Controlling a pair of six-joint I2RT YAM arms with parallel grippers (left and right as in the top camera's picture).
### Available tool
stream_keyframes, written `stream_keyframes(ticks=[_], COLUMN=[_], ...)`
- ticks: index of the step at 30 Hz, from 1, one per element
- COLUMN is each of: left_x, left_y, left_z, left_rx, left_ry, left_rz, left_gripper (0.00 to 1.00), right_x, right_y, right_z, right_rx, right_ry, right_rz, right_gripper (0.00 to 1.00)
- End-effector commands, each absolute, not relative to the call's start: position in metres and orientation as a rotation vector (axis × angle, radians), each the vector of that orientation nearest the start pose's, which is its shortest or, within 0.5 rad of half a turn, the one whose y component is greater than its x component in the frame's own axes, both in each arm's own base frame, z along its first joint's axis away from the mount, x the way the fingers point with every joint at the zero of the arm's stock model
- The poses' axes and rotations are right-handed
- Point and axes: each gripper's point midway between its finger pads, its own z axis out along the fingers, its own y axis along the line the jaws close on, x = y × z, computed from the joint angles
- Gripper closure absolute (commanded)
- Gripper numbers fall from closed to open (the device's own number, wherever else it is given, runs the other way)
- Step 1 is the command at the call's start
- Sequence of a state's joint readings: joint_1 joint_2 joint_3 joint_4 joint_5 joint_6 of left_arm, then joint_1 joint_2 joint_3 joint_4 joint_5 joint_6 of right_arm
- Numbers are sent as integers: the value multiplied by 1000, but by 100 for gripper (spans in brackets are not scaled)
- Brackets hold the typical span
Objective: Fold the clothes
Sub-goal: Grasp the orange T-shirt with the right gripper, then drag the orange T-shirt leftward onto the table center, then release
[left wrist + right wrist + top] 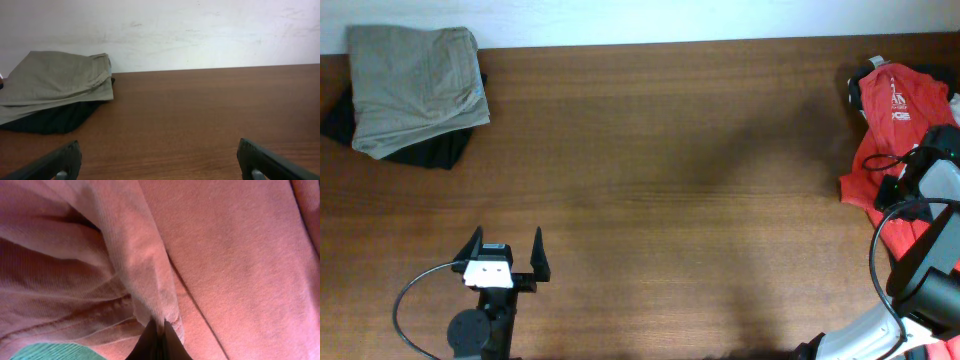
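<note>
Table [650, 150]: it is lying bare across its middle, likely giving the room that spreading a garment calls for.
T-shirt [890, 125]: it is sitting crumpled at the far right edge, white lettering facing up, up against other black and white garments; nothing about it is looking folded yet.
Khaki garment [415, 85]: it is resting folded in the far left corner, probably kept out of the working area.
Black garment [430, 150]: it is lying under the khaki one, showing only along the near and left edges.
Left gripper [508, 245]: it is hovering near the front edge with fingers spread wide, holding nothing, seemingly waiting for cloth to come within reach.
Right gripper [159, 332]: its fingers are pressing together on a ridge of the T-shirt's fabric, apparently pinching it so it can be dragged toward the centre.
Containers: none are showing in any view.
</note>
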State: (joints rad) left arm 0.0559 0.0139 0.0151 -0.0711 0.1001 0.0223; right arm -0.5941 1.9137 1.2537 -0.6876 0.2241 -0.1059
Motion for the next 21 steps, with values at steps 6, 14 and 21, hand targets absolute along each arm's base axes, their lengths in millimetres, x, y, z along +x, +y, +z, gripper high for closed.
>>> stream_keyframes(ticks=[6, 14, 21], left_x=[246, 246, 246], left_y=[-2, -2, -2], left_z=[159, 159, 159], left_rx=[58, 58, 58], left_ry=[1640, 1640, 1640], left_rz=[-7, -7, -7], left_gripper=[1, 1, 1], right_x=[351, 434, 429], right_y=[-243, -33, 256], right_z=[143, 326, 354], right_rx=[736, 128, -418], right_ry=[2630, 2226, 1998], right_rz=[-339, 38, 510], right_gripper=[96, 96, 96])
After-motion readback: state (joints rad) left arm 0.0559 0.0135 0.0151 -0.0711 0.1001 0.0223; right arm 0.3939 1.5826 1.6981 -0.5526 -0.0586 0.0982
